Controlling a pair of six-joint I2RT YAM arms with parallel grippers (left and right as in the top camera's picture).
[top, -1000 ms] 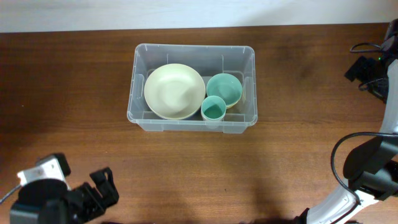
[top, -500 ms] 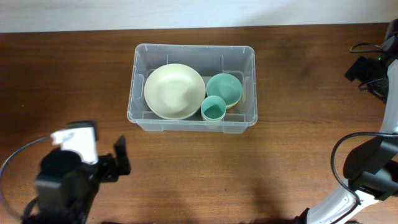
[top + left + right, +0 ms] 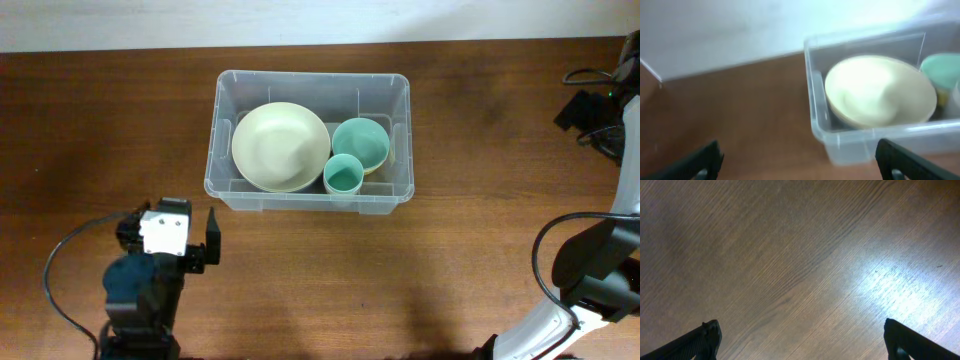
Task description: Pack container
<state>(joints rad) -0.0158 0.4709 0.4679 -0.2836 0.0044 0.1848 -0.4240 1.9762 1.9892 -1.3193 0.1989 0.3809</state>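
The container is a large clear tub at the table's back centre. It holds a cream bowl, a teal bowl and a teal cup. My left gripper is open and empty, in front of and to the left of the container, pointing at it. In the left wrist view the left gripper frames the container's near left corner with the cream bowl inside. My right gripper is open and empty over bare wood.
The right arm and its cables stand at the table's right edge. A pale wall strip runs along the table's back edge. Brown wooden tabletop surrounds the container.
My left arm has come down from the front left corner and moved right and towards the container. The right arm and the things in the container have not moved.
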